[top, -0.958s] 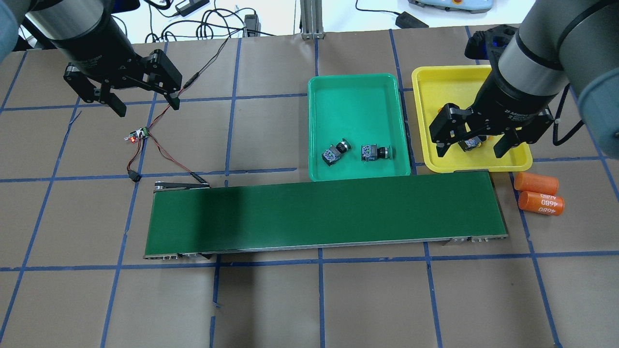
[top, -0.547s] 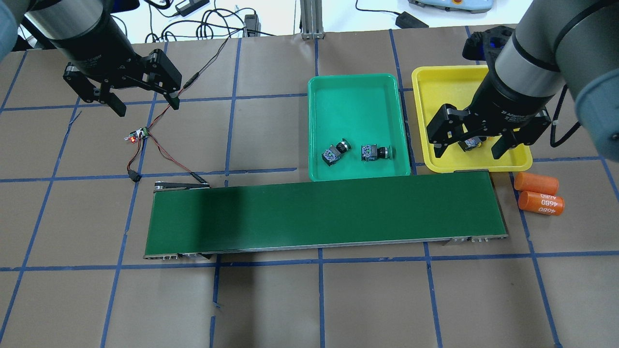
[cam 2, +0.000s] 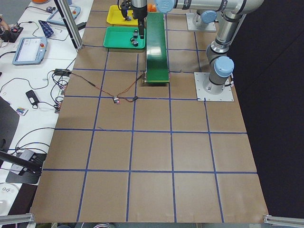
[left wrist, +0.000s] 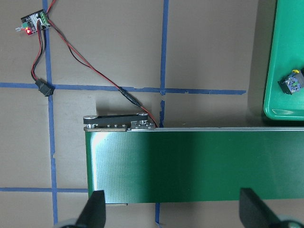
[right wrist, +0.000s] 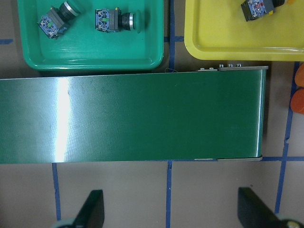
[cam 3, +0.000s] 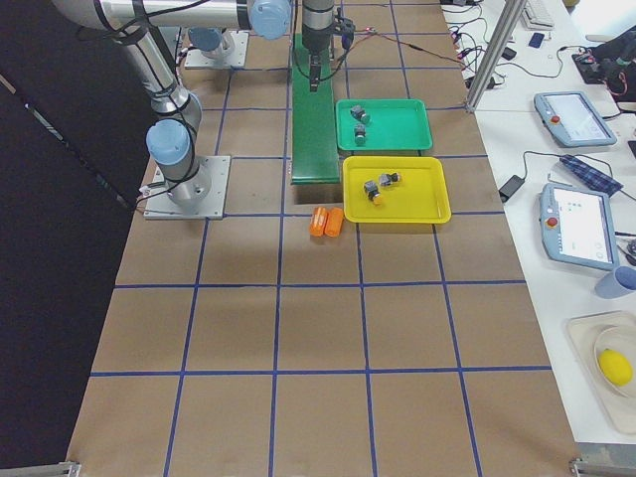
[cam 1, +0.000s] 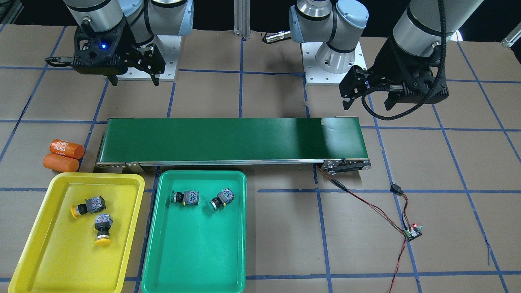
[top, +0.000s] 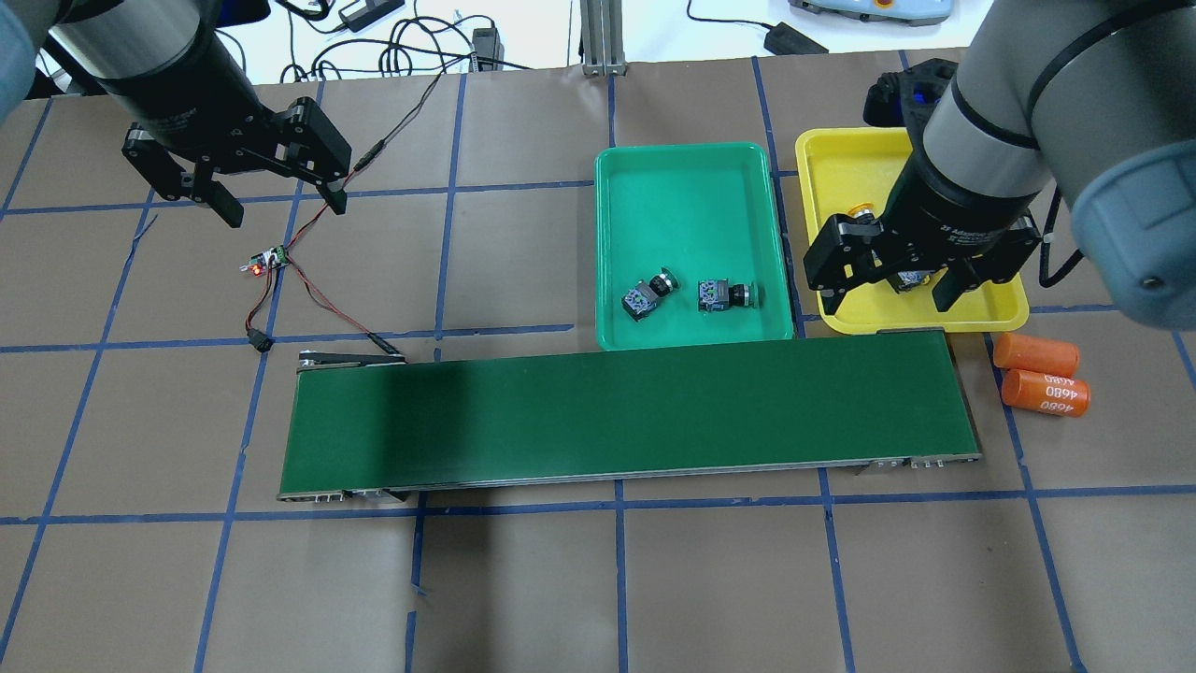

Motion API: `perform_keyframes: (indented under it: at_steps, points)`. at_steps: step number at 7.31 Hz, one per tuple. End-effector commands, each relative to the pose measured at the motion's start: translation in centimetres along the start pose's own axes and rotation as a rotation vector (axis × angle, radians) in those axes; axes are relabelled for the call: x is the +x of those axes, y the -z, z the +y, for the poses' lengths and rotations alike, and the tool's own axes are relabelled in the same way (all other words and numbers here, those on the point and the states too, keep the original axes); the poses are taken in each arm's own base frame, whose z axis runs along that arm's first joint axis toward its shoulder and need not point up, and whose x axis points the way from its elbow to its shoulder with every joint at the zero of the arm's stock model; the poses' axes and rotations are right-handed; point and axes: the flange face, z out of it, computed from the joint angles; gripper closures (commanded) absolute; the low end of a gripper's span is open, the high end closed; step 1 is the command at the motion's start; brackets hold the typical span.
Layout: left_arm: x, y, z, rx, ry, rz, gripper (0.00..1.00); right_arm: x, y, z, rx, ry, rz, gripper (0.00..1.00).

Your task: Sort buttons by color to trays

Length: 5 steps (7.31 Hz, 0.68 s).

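Overhead exterior — right claw [top: 886,301] wide open, empty, left claw [top: 285,207] likewise.

A brown table [top: 523,579], marked into squares by blue tape [top: 618,570], is carrying a long dark-green conveyor belt [top: 626,411] that is lying lengthwise across its middle. A green tray [top: 687,210] and a yellow tray [top: 841,178] are sitting side by side just beyond the belt, on the side away from the robot. Two orange cylinders [top: 1045,393] marked 4680 are lying together just off the belt's end, near the yellow tray. A small circuit board [top: 269,260] is resting near the belt's other end, with red and black wires [top: 322,301] trailing from it toward the belt's frame.
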Motion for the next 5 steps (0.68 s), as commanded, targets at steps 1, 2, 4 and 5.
perform_keyframes:
  at_steps: [1, 2, 4, 5]
  points:
    - [0.01, 0.12, 0.0, 0.002, 0.0, 0.001, 0.0, 0.75, 0.02, -0.36, 0.002, -0.014, 0.012, 0.0]
    - [-0.02, -0.03, -0.11, -0.001, 0.0, -0.001, 0.0, 0.99, 0.05, -0.47, 0.003, -0.021, 0.002, 0.0]
    - [-0.06, -0.25, -0.02, -0.005, -0.001, -0.004, 0.0, 1.09, 0.03, -0.46, 0.002, -0.022, 0.011, 0.0]
    - [-0.05, -0.11, -0.04, -0.002, -0.001, -0.004, 0.0, 1.04, 0.03, -0.44, 0.002, -0.022, 0.013, 0.0]
